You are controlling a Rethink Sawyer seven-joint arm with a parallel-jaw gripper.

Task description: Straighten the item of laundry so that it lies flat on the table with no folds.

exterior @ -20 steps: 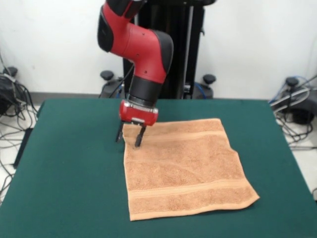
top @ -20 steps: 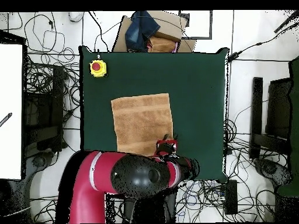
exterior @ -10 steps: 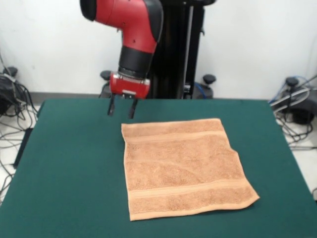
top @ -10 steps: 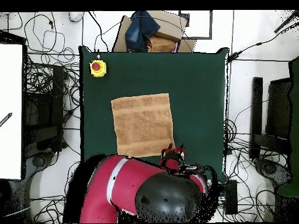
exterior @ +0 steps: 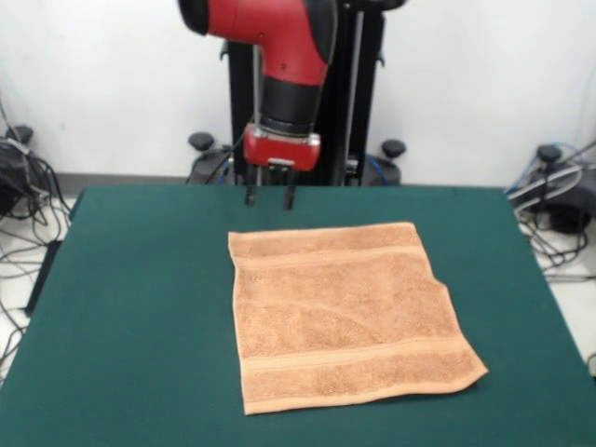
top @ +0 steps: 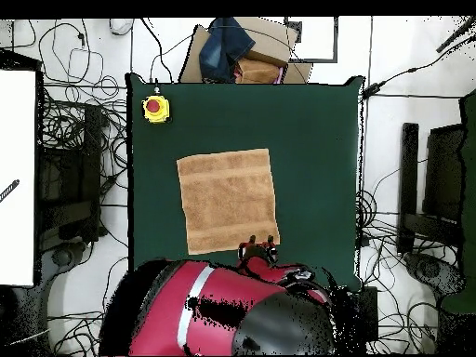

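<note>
1. Lying spread flat mid-tabletop, the towel [exterior: 346,315] shows no folds; only its right edge waves slightly.
2. Soft, light terry: best pinched at a corner or banded hem.
3. Green tabletop [exterior: 130,317] offers wide free margins all around.
4. Beyond the far hem, the end effector [exterior: 269,196] hovers, fingers parted, empty.

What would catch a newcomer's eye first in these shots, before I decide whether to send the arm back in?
First the orange-tan towel, spread open in one layer near the middle of the dark green table, with only a slight wrinkle along one side edge. Next the red arm, raised behind the towel's far edge, its gripper open, empty and clear of the cloth. A yellow box with a red button sits at one table corner.
</note>
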